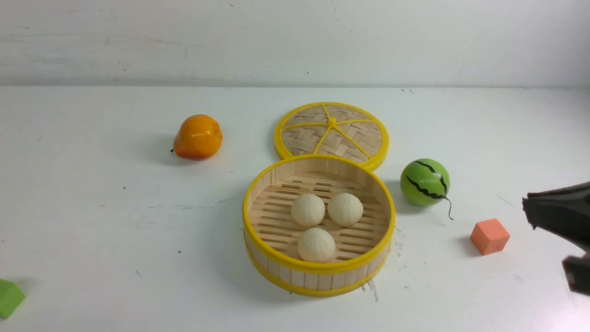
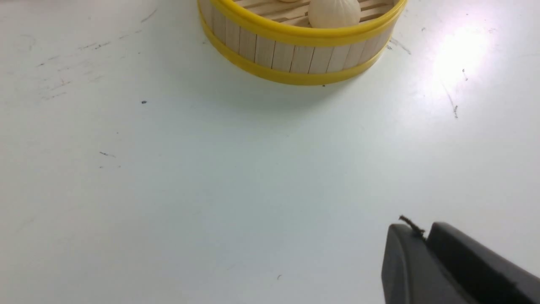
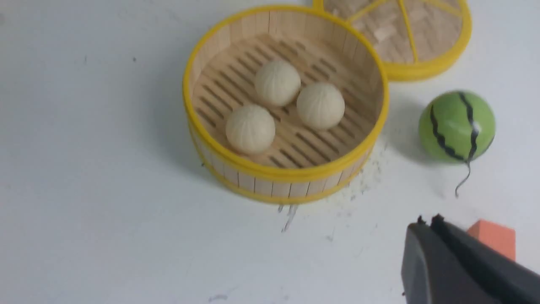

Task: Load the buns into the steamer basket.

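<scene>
The steamer basket (image 1: 318, 276) stands mid-table with pale slat wall and yellow rims. Three cream-white pleated buns lie on its slotted floor: one far left (image 1: 308, 210), one far right (image 1: 345, 209), one nearest (image 1: 316, 245). My right gripper (image 1: 530, 210) hangs at the right edge, apart from the basket; in the right wrist view (image 3: 426, 221) its fingers are pressed together and empty. That view shows the basket (image 3: 278, 173) and the buns (image 3: 277, 82). My left gripper (image 2: 424, 230) is shut and empty, short of the basket wall (image 2: 295, 55); one bun (image 2: 334, 12) shows there.
The flat woven lid (image 1: 332, 131) lies just behind the basket. An orange glossy fruit (image 1: 198, 137) sits far left. A green watermelon ball (image 1: 424, 182) and an orange cube (image 1: 489, 236) sit right of the basket. A green block (image 1: 9, 297) is at the near left edge.
</scene>
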